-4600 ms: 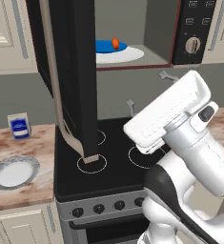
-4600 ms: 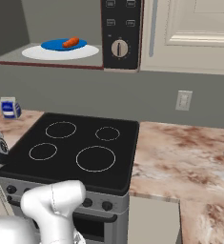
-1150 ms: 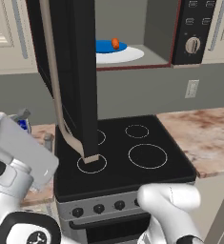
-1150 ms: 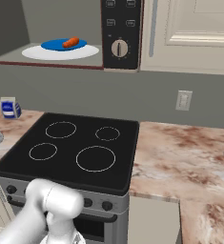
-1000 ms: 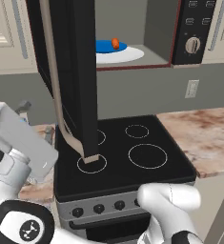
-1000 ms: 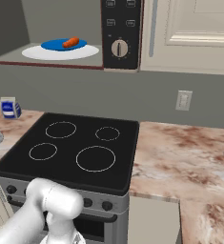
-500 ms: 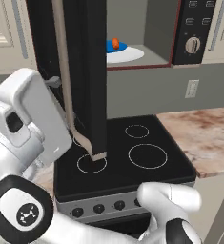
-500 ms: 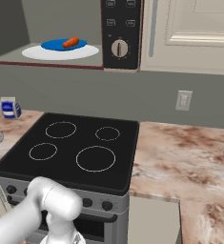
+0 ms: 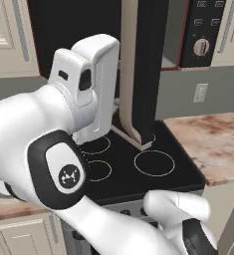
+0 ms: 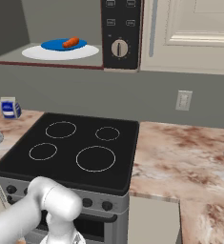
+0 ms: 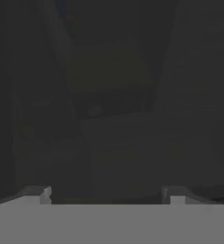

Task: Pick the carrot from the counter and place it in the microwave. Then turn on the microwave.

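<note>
A: What is the gripper (image 11: 108,193) doing?
B: Its two fingertips (image 11: 43,194) are standing wide apart with nothing between them, facing a dark surface close ahead.
A: And further off?
B: The black stovetop (image 10: 80,143) is lying beside the counter (image 10: 180,152). Above it, the carrot (image 10: 71,42) is resting on the blue-and-white plate (image 10: 46,51) inside the microwave (image 10: 118,33), whose door (image 9: 143,74) is standing partly open.

A black stovetop (image 10: 70,143) with white rings; a small blue-and-white carton (image 10: 8,107) at its left.
</note>
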You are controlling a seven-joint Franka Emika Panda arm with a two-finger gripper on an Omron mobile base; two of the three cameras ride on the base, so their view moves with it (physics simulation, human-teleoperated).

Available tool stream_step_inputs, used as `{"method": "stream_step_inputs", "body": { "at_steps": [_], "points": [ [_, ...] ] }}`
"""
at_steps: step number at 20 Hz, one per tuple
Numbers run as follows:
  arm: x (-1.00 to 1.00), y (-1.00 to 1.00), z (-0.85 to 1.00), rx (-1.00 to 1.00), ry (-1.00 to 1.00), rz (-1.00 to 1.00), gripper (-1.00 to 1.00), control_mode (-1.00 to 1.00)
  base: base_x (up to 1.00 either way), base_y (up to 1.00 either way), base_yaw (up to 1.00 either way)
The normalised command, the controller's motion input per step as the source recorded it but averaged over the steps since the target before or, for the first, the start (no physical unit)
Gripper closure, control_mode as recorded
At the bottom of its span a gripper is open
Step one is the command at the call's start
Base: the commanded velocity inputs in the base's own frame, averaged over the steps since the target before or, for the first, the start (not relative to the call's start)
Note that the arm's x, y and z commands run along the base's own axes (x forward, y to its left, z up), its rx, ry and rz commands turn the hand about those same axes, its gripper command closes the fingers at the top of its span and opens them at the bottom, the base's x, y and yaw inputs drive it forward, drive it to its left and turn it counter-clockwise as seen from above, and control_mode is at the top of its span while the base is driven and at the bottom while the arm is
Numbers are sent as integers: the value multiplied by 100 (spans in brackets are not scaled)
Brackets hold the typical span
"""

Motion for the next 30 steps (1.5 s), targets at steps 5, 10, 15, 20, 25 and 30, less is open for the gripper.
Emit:
{"method": "stream_step_inputs", "body": {
  "at_steps": [5,10,15,20,25,30],
  "points": [
    [0,-99,15,19,0,-4,-100,-100,0,0,0],
    [7,-91,0,12,0,0,-100,-100,0,0,0],
    [12,-79,0,9,0,7,-100,-100,0,0,0],
    [3,-65,0,7,0,15,-100,-100,0,0,0],
    [17,-62,0,5,0,21,-100,-100,0,0,0],
    [34,-66,0,6,0,27,-100,-100,0,0,0]
  ]
}}
